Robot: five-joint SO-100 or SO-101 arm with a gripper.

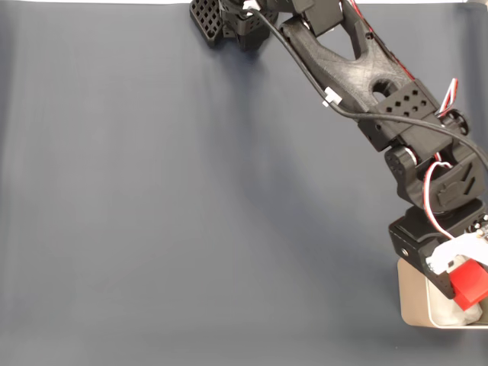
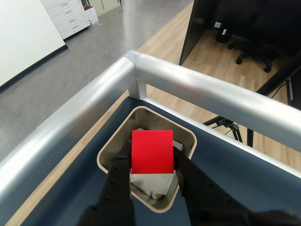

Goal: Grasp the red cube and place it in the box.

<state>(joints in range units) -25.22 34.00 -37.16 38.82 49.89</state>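
Wide stretch of dark grey counter point(image 1: 168, 198) across the left and middle of the fixed view, bare cloth-like surface. Further right, black arm point(image 1: 358, 69) slanting down from the top edge toward the lower right corner, a black cable and red-white wires running along it. At its tip, gripper point(image 1: 463, 284) pinching the red cube point(image 1: 470, 280) — held just above the box point(image 1: 412, 301), whose beige wall shows at the lower right edge, partly cut off by the frame. White lining point(image 1: 467, 314) visible under the cube; hard to say from here whether cube and lining touch.

In the wrist view, left to right: white drawer cabinet point(image 2: 70, 16) on a grey floor at upper left, then a thick silver rail point(image 2: 84, 113) bending at a corner and running on to the right. Below the rail, the box point(image 2: 107, 151) with rounded corners on the dark counter point(image 2: 244, 169). Over its opening, the red cube point(image 2: 152, 151) clamped between two black fingers point(image 2: 118, 181) — gripper point(image 2: 153, 173) closed on either side of it, white lining point(image 2: 149, 186) beneath. Far right, black office chair point(image 2: 256, 49) on wooden flooring.
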